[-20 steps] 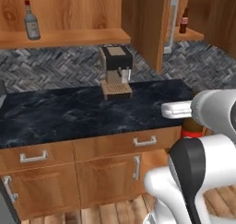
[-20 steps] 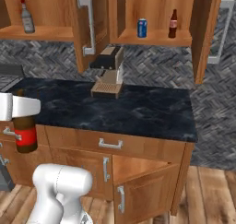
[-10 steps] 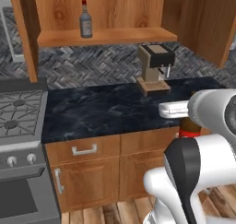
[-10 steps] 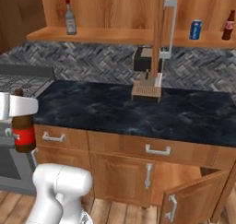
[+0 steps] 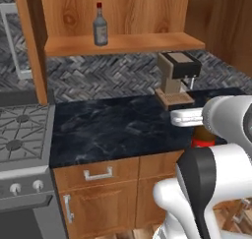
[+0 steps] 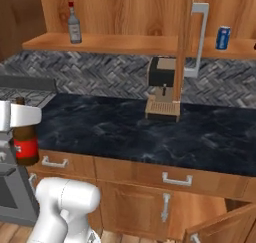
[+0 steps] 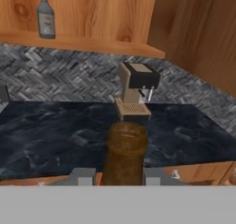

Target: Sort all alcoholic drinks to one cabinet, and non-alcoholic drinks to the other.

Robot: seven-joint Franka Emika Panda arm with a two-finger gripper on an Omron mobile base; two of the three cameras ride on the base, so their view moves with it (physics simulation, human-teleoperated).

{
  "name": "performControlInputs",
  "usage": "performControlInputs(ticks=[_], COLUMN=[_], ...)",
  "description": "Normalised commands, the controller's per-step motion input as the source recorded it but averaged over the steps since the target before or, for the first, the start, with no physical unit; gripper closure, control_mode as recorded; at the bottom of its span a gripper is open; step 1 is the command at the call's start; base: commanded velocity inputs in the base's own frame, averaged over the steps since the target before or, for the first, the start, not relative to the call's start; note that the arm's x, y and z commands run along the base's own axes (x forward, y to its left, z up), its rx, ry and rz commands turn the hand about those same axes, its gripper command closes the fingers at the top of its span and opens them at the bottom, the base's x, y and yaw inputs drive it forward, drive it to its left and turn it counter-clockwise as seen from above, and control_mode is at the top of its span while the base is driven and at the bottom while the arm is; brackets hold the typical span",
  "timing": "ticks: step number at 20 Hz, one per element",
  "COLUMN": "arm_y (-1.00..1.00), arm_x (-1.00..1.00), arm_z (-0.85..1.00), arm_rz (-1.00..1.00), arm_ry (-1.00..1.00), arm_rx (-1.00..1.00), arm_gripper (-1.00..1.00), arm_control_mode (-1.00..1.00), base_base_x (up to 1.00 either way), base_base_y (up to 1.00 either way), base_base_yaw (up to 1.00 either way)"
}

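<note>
While the base swings left along the counter [image 6: 125,132], bringing the stove [image 5: 19,134] into view, the gripper [image 7: 120,176] stays clenched on the beer bottle [image 6: 25,144], probably by its neck. Beyond, the coffee machine [image 6: 162,92] sits mid-counter. Farther back, the liquor bottle [image 6: 74,24] waits in the left cabinet, the likely drop-off; the soda can [image 6: 223,37] sits right.

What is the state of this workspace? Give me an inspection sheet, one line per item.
Surface: dark marbled counter, bare apart from the coffee machine.
Job's things: liquor bottle upright on the open cabinet shelf; blue soda can on the other shelf; beer bottle held upright off the counter.
Clutter: coffee machine at the back of the counter.
Grippers: gripper shut on the beer bottle.
Cables: nothing seen.
Surroundings: gas stove, herringbone backsplash, wooden drawers below.
</note>
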Motion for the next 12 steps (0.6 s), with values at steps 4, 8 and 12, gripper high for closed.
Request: performControlInputs(ticks=[4,8,12], arm_y=[0.0,0.0,0.0], arm_x=[0.0,0.0,0.0], arm_z=[0.0,0.0,0.0], arm_rz=[0.0,0.0,0.0], arm_ry=[0.0,0.0,0.0], arm_rx=[0.0,0.0,0.0], arm_gripper=[1.0,1.0,1.0], arm_control_mode=[1.0,1.0,1.0], base_base_x=[0.76,0.74,0.69], base_base_y=[0.0,0.0,0.0], base_base_yaw=[0.0,0.01,0.03])
